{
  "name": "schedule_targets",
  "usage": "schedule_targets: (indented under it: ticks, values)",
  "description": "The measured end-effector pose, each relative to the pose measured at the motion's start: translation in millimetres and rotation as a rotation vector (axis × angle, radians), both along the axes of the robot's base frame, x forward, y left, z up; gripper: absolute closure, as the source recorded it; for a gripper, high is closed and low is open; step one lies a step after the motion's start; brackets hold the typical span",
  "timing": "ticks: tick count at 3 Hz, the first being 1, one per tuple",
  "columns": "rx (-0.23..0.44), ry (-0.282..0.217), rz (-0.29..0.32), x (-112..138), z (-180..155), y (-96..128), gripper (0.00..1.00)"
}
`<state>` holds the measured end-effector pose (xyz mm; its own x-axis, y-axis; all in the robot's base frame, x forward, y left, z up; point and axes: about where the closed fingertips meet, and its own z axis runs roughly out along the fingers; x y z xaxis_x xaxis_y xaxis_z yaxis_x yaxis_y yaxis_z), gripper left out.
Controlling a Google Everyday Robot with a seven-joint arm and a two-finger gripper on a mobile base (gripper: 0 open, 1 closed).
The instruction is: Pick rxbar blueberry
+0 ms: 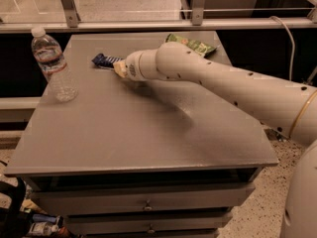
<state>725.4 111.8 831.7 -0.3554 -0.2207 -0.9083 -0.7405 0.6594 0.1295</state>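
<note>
The rxbar blueberry, a small flat dark navy bar with white print, lies on the grey table towards its far left. My gripper is at the bar's right end, reaching in from the right on the white arm. The wrist hides the near end of the bar.
A clear water bottle with a white cap stands upright at the table's left edge. A green snack bag lies at the far right, partly behind the arm. A rail and glass panel run behind the table. Drawers sit below the tabletop.
</note>
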Motion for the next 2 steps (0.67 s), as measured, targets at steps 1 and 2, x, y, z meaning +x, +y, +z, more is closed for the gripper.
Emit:
schedule_targets:
  ticks: [1, 2]
  values:
    - [0.000, 0.000, 0.000, 0.0, -0.1, 0.0, 1.00]
    - [0.000, 0.000, 0.000, 0.0, 0.0, 0.0, 1.00]
